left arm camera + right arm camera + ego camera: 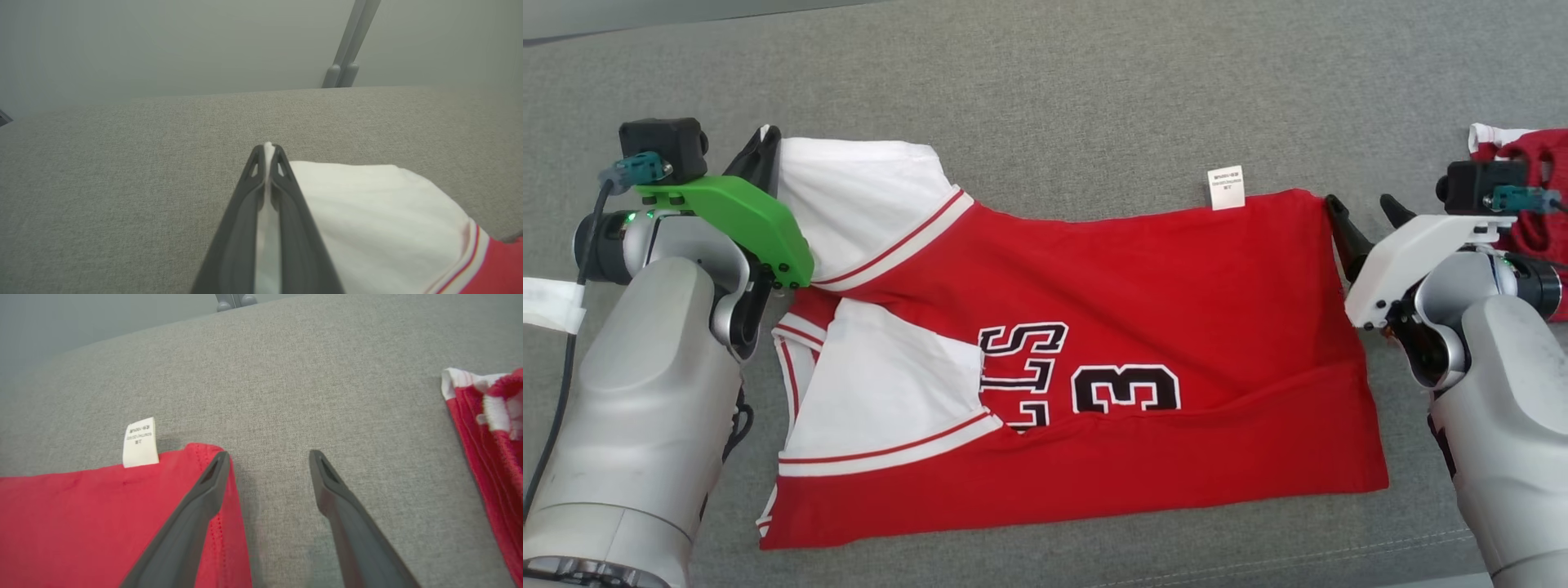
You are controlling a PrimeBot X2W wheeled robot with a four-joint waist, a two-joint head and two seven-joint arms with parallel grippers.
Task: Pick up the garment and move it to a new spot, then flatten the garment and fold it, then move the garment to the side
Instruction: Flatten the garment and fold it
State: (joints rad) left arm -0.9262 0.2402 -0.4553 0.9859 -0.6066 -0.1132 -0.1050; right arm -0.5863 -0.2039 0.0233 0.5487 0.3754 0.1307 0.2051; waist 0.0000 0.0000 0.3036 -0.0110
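Our left jaws clamp the half-folded red jersey [1176, 278], right jaws stand apart beside it; we judge more folding and moving aside are left.

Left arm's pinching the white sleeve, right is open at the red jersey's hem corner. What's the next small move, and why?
Probably ease the right gripper toward the red basketball jersey before closing: its open jaws straddle only the hem's edge, while the left gripper is shut on the white sleeve.
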